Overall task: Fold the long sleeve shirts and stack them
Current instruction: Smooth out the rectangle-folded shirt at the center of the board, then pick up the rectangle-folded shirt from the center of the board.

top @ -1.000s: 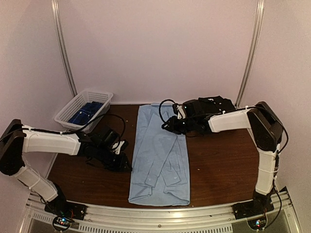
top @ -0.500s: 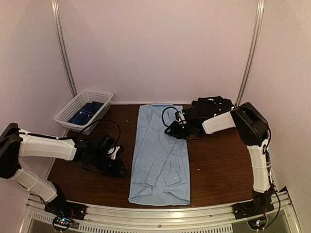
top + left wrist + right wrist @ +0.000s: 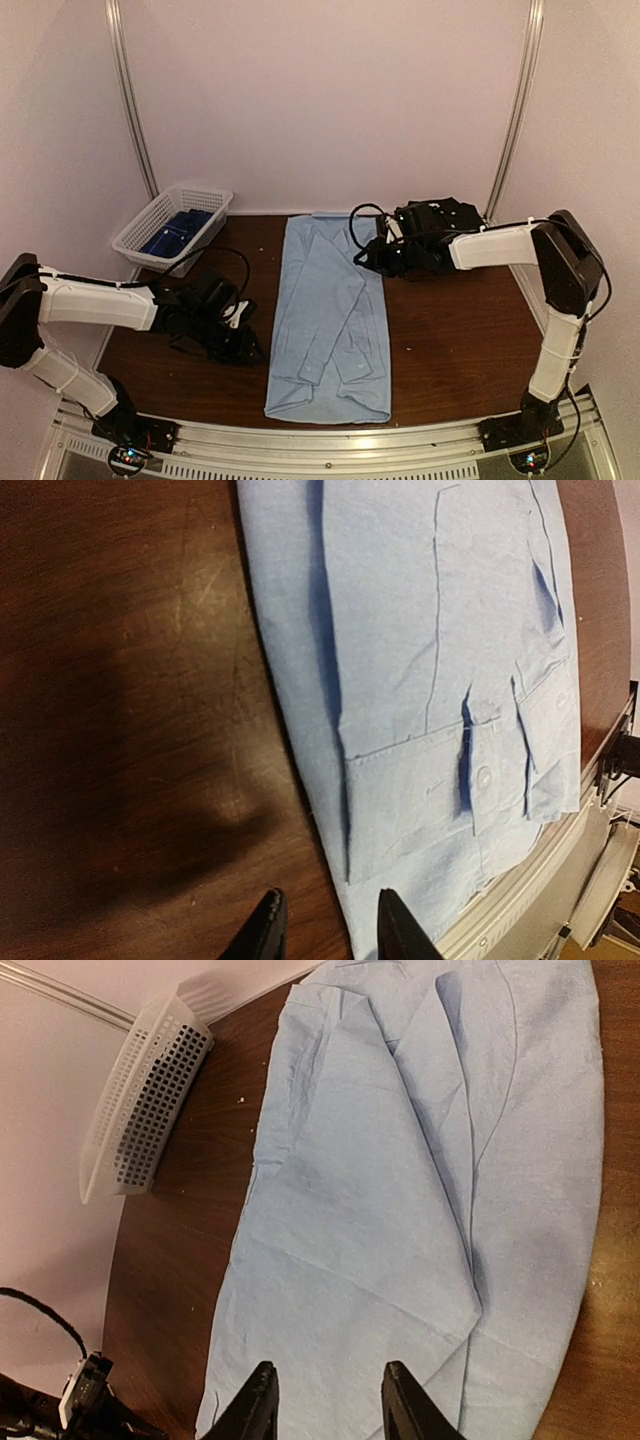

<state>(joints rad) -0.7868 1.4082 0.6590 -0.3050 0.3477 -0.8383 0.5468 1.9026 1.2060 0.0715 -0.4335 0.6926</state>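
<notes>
The blue shirt (image 3: 330, 320) lies flat at frame centre on the bench (image 3: 450, 340), sleeves folded in, the left end effector (image 3: 325, 932) beside its left edge and the right end effector (image 3: 328, 1385) over its upper right, both parted and empty.

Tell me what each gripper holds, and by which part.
Nothing. The left gripper and right gripper are both open and empty, close to the flat light blue shirt.

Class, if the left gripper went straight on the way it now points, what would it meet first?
Most likely the light blue shirt: the left gripper, jaws apart, aims at its side edge near the folded cuff. Its height above the table is unclear.
</notes>
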